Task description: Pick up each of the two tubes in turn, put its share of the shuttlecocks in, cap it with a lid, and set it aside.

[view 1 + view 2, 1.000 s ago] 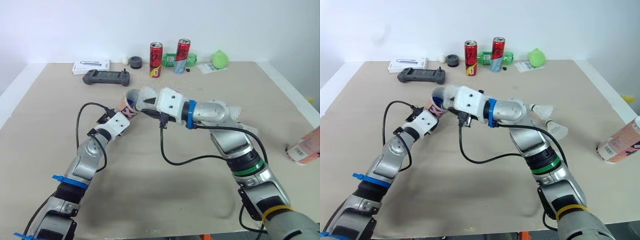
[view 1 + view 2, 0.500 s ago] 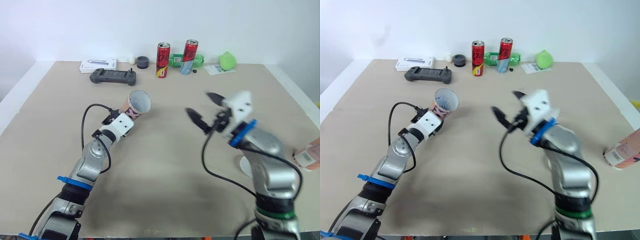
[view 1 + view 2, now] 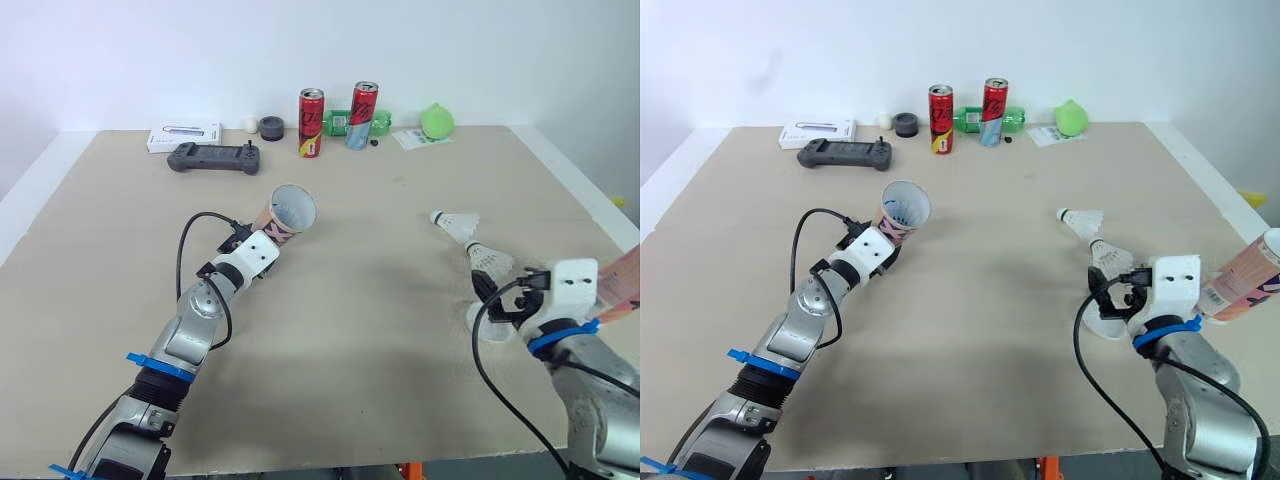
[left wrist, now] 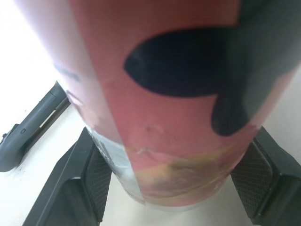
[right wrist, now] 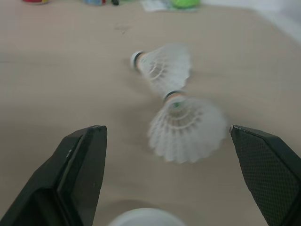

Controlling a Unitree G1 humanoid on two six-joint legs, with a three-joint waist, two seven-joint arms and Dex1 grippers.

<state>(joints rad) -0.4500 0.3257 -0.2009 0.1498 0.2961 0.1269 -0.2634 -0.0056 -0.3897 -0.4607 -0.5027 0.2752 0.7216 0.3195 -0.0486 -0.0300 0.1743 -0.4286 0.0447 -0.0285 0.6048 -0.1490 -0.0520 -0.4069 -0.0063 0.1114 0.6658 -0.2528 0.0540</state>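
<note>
1. From where I stand, the left gripper is clamped on the lower part of the pink tube. It holds the tube off the table, tilted, with the open mouth tipped up toward the middle.
2. The right gripper hangs low over the right side of the table with its jaws spread wide and nothing in them. The nearer shuttlecock lies just ahead of it, feather skirt toward the gripper. Its cork is up against the skirt of the farther shuttlecock.
3. The step in hand looks like fetching that nearer shuttlecock. I'd pinch close to the cork, not across the feathers, which would likely crush or spring out. That means reaching past the skirt or coming down from above.
4. Lift straight up at first, so the farther shuttlecock isn't dragged along.
5. A white lid lies right by the gripper and a second tube lies near the right edge. A wide sweep could knock either.
6. Bring the shuttlecock to the tube mouth cork first, lined up with the tube's tilt, and let go once the skirt is inside.
</note>
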